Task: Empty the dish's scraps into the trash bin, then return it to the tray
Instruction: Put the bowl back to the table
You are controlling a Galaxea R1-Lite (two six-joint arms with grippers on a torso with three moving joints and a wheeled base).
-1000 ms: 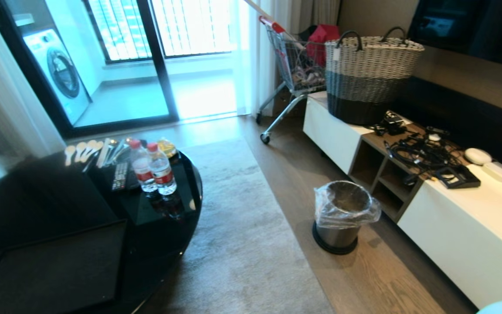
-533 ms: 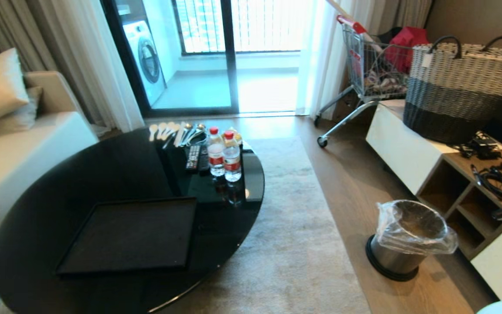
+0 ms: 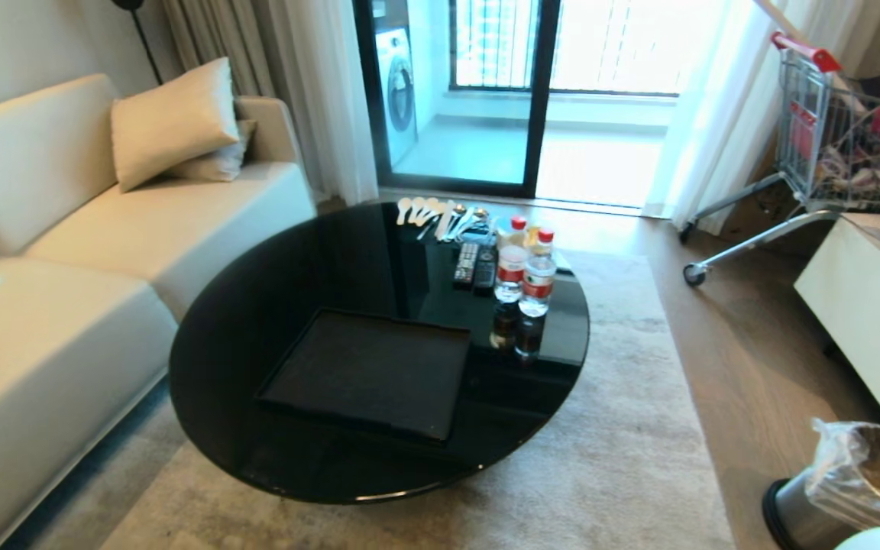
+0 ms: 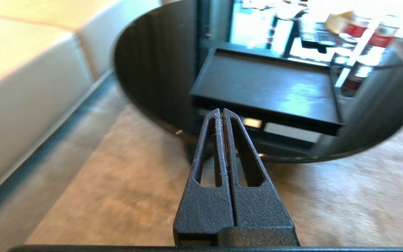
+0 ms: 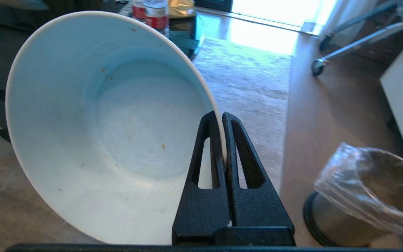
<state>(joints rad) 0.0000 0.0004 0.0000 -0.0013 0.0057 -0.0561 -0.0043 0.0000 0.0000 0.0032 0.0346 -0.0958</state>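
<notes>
Dish (image 5: pixel 110 133): white, glossy, deep-sided, tipped on edge, pinched by its rim in the right end effector (image 5: pixel 222 119), jaws shut tight on the thin wall. Inside nearly bare, only a few specks; no scraps seen. Likely stiff, light, slick and breakable; grip best kept on the rim, wall between the pads, no jolts when set down. Just beside and below: trash bin (image 5: pixel 355 196), steel, clear bag lining. Further out: tray (image 3: pixel 367 370), black, bare, flat on the round black counter (image 3: pixel 257 305), bottles (image 3: pixel 524 275) near its far corner. Left end effector (image 4: pixel 220 115): closed, empty, hanging over the rug before the counter.
</notes>
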